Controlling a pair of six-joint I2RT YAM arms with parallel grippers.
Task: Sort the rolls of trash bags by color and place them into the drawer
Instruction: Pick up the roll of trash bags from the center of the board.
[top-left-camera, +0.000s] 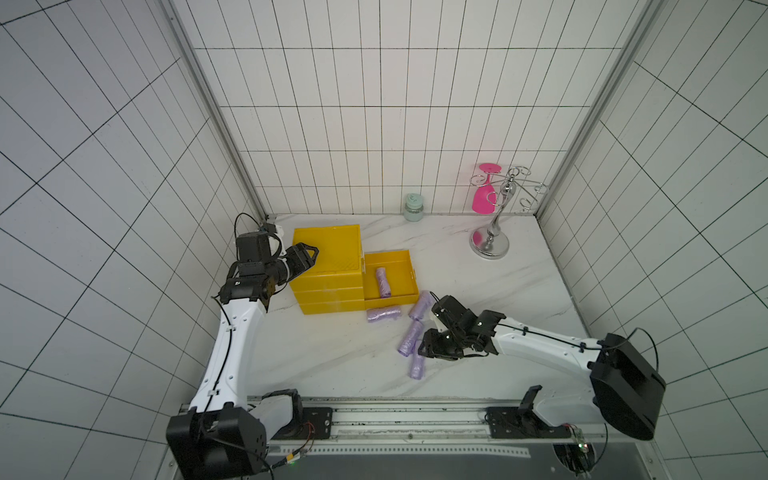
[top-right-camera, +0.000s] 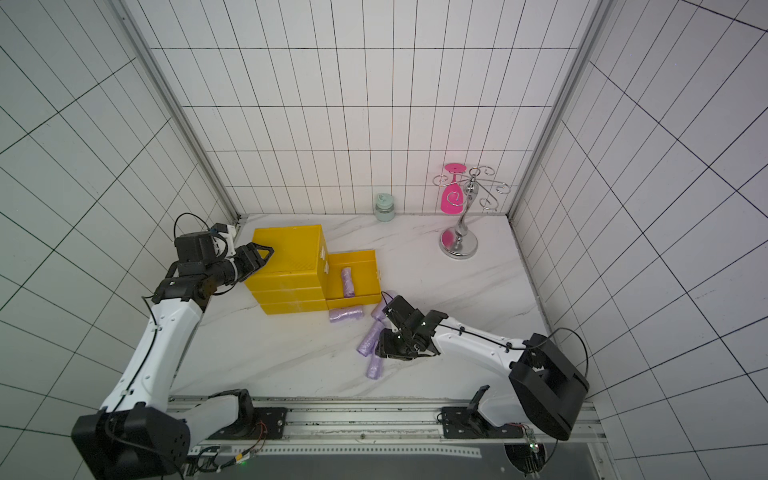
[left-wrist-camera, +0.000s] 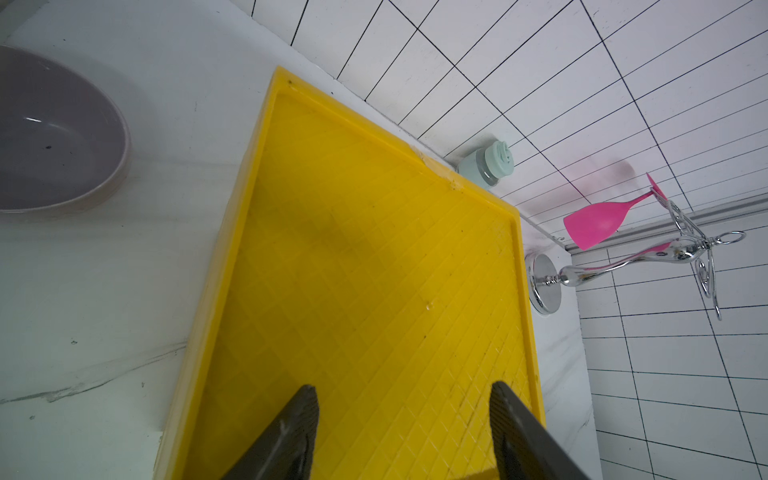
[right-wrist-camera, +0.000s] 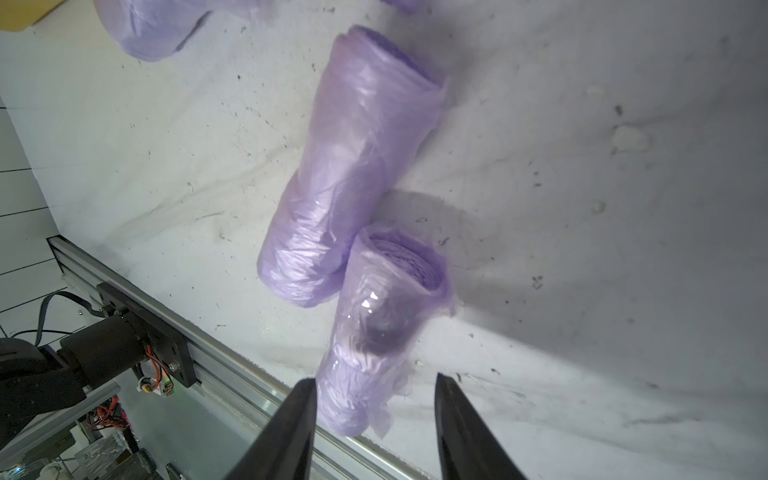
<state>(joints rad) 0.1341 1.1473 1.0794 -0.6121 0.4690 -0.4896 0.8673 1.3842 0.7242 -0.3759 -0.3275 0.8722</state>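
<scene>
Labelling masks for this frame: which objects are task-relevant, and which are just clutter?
Job:
- open drawer of the yellow drawer unit
- lilac roll inside it
- four loose lilac rolls

Clutter:
- mint jar
- pink glass
- chrome rack
- lilac bowl

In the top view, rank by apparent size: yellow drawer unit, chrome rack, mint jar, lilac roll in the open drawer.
1. yellow drawer unit
2. chrome rack
3. mint jar and lilac roll in the open drawer: these look about alike. The jar stands farther back, so I won't rank them.
</scene>
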